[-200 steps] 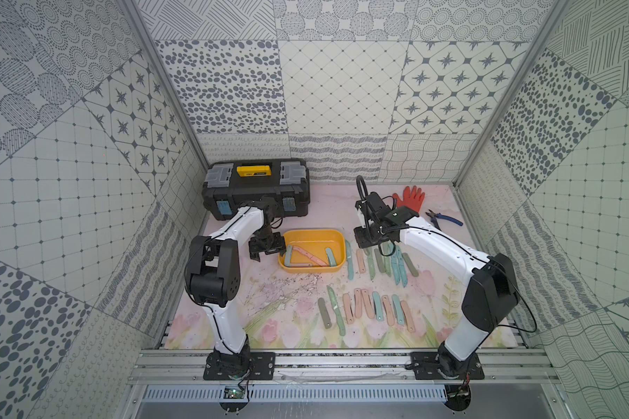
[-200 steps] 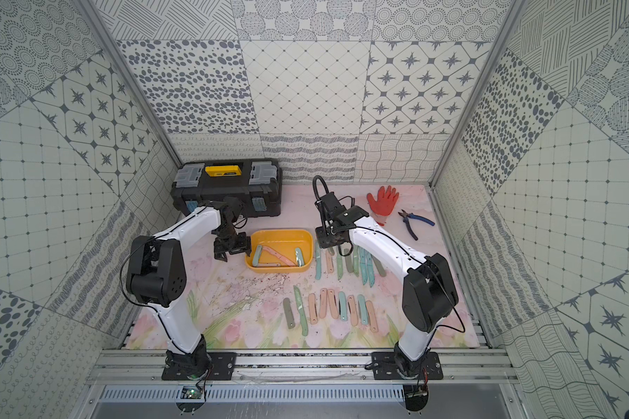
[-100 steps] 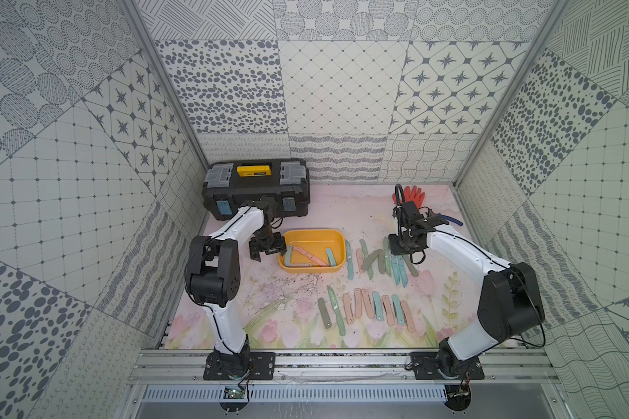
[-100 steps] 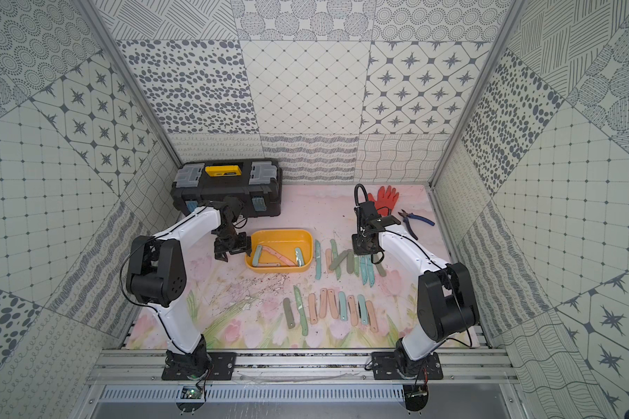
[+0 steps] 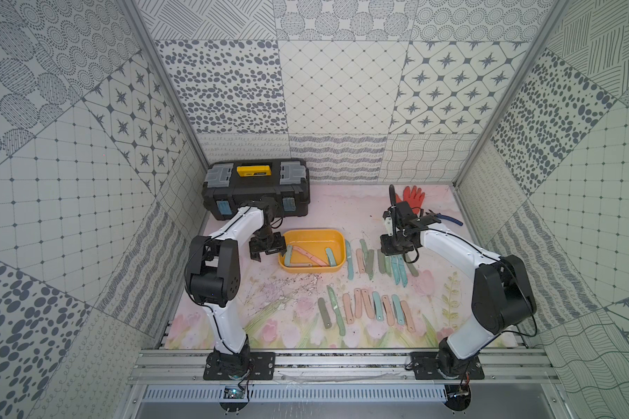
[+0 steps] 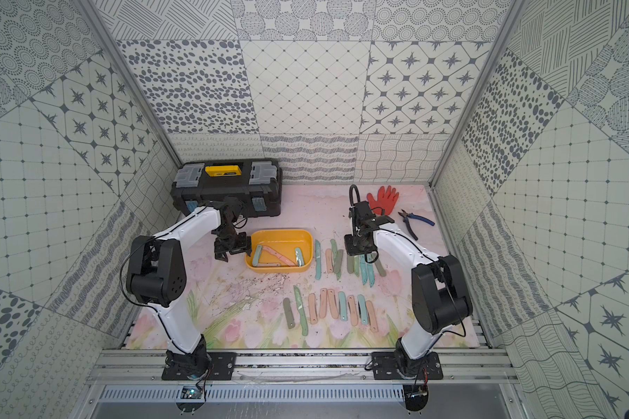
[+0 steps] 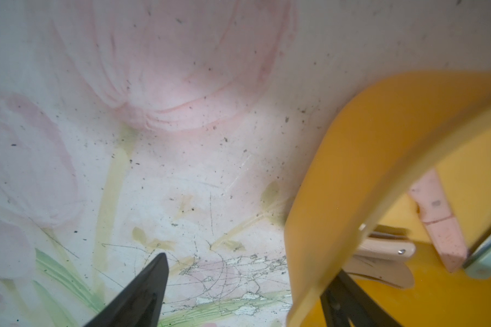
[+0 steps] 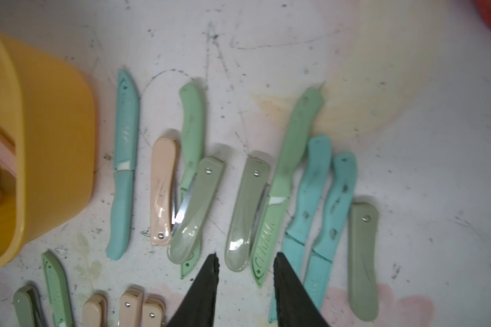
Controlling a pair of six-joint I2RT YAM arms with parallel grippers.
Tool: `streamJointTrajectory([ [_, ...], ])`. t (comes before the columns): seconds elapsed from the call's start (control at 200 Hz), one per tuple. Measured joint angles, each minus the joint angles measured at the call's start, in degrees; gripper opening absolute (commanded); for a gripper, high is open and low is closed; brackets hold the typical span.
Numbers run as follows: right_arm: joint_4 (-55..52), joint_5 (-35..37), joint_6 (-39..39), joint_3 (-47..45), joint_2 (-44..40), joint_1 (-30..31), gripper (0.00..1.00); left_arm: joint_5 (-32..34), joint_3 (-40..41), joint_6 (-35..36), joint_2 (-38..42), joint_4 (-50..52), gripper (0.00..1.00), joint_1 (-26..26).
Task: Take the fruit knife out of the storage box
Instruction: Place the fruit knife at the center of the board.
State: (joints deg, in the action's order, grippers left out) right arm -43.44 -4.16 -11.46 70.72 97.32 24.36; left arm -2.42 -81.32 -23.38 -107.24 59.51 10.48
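Right jaws now above knife row (image 8: pixel 248 198)

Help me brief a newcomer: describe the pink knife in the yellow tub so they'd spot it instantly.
Start at the black toolbox against the back wall; right in front of it sits the shallow yellow storage box. The pink knife lies diagonally across its middle, unlike the teal knives lying along its two short ends.
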Motion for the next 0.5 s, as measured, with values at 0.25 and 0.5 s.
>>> streamJointTrajectory([
  [0.25, 0.9, -2.7, -7.1, 1.1, 5.8, 5.4, 0.42, 0.0, 0.0, 0.0, 0.0, 0.0, 0.81, 0.0],
  [0.5, 1.1, -1.4, -9.8, 1.5, 6.1, 5.2, 0.49, 0.0, 0.0, 0.0, 0.0, 0.0, 0.81, 0.0],
])
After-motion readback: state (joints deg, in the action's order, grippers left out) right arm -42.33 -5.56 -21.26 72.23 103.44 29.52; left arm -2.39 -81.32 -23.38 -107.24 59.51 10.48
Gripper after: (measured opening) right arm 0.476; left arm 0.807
